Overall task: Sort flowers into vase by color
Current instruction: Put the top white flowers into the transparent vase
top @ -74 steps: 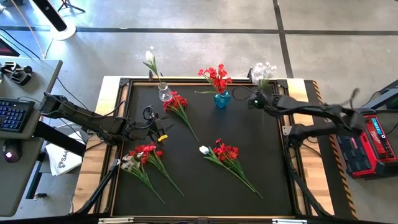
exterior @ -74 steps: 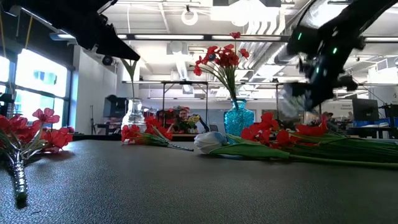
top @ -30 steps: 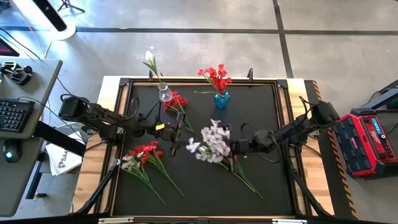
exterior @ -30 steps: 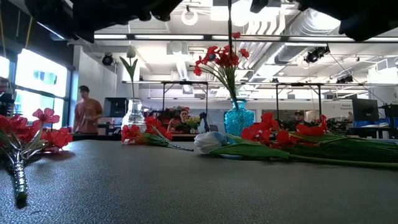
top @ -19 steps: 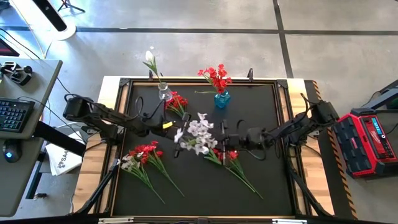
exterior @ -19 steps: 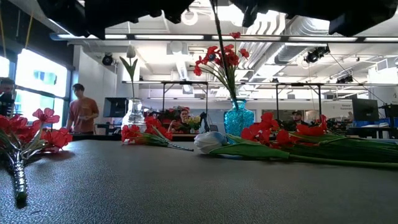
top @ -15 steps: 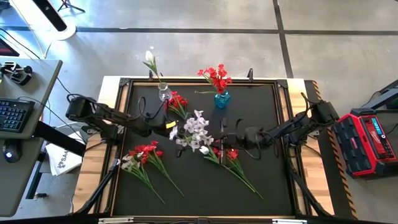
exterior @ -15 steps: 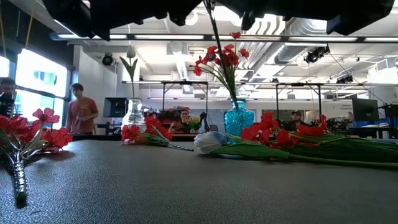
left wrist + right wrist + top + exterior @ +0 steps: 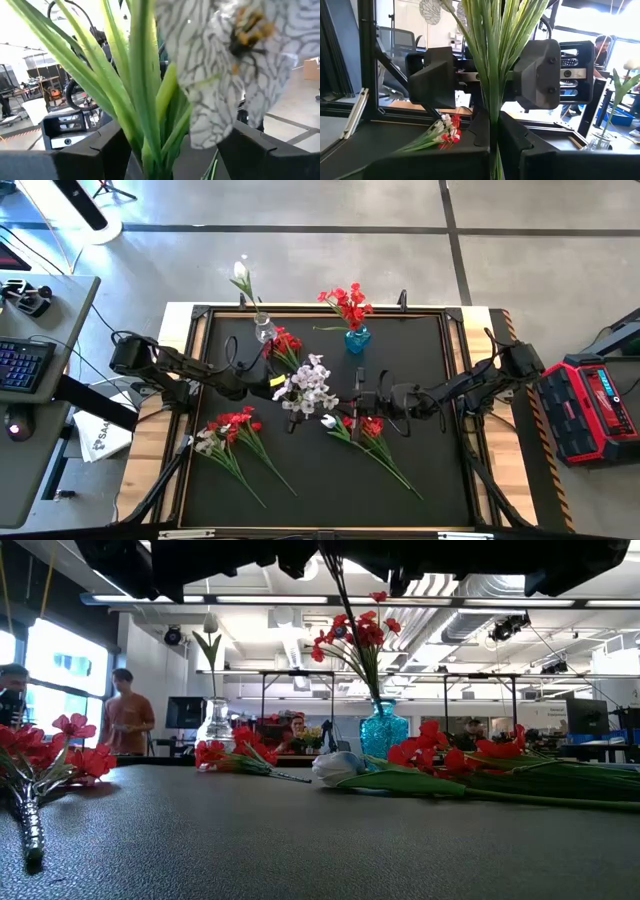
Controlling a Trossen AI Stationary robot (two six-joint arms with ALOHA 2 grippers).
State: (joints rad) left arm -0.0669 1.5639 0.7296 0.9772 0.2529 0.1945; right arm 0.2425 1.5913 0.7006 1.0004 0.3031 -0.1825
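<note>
Carried leftward since the earlier frame, the white-bloomed artificial sprig now hangs mid-table, its stem clamped by the right gripper. The left gripper straddles the stem, fingers apart: a handover. Next, left closes and right releases.

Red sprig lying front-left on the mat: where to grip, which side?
Bare stem of the red sprig, midway down, from straight above, jaws across it. It lies flat, stem running diagonally toward the front; a pale sprig crowds its bloom end. Right end effector is shut on the white sprig.
</note>
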